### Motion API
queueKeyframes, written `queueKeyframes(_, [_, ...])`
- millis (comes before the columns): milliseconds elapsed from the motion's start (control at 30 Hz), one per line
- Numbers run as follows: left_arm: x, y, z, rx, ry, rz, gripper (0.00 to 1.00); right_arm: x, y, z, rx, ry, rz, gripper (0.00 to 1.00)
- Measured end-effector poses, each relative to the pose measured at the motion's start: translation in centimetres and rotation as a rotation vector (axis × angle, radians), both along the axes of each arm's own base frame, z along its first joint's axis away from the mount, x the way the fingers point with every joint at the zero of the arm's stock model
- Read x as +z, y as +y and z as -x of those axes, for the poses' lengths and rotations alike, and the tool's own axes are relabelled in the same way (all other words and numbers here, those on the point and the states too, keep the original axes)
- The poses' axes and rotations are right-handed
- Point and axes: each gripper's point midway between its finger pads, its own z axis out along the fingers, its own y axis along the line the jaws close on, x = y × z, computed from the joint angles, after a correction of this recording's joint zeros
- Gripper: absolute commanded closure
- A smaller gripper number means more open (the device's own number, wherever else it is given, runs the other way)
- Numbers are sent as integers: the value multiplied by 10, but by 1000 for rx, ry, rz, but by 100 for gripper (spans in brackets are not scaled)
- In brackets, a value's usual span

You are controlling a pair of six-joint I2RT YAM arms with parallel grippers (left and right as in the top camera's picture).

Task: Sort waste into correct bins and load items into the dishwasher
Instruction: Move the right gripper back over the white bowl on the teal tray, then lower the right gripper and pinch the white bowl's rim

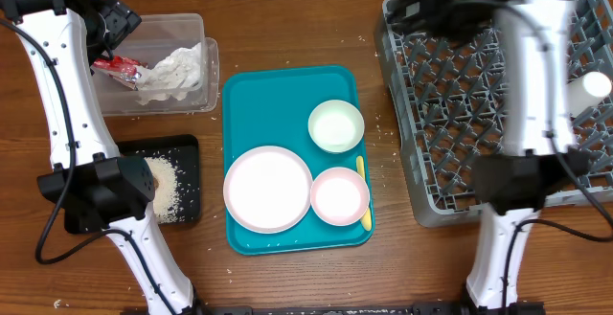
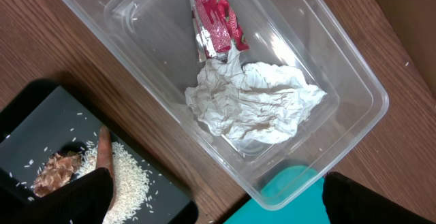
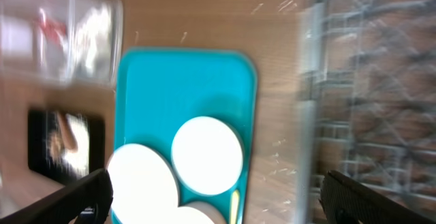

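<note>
Left gripper (image 2: 218,202) spread open over clear tub (image 2: 361,88) holding crumpled napkin (image 2: 255,105) and red wrapper (image 2: 214,16), right gripper (image 3: 218,197) open and empty, teal tray (image 3: 184,88) and grey rack (image 3: 368,81) beneath.

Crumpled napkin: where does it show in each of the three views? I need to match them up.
Overhead: crumpled napkin lies in the clear tub, upper left.
Left wrist: mid-frame, just under the red wrapper.
Right wrist: a blurred white smear inside the tub, top left corner.
Shared landmark: the teal tray, next to the tub in every view.
</note>
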Motion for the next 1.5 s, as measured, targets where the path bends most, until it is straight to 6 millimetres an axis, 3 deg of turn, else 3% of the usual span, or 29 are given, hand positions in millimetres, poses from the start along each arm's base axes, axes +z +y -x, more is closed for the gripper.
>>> queueKeyframes(133, [0,0,0,0,0,0,0,-51,63,13,142,39,124,6])
queueKeyframes(300, [0,0,0,0,-1,0,0,-118,136,58,304,87,304,19])
queueKeyframes(433, [0,0,0,0,0,0,0,-145,156,68,335,72,343,21])
queueKeyframes(533, [0,0,0,0,0,0,0,-166,161,80,352,98,374,26])
queueKeyframes(633, [0,0,0,0,0,0,0,-178,161,84,357,106,387,43])
queueKeyframes(700, [0,0,0,0,0,0,0,-180,161,82,337,101,385,48])
queueKeyframes(1033, [0,0,0,0,0,0,0,-180,162,74,292,98,355,48])
queueKeyframes(1267, [0,0,0,0,0,0,0,-203,162,78,300,151,366,50])
queueKeyframes(1500, [0,0,0,0,0,0,0,-210,161,83,293,187,369,60])
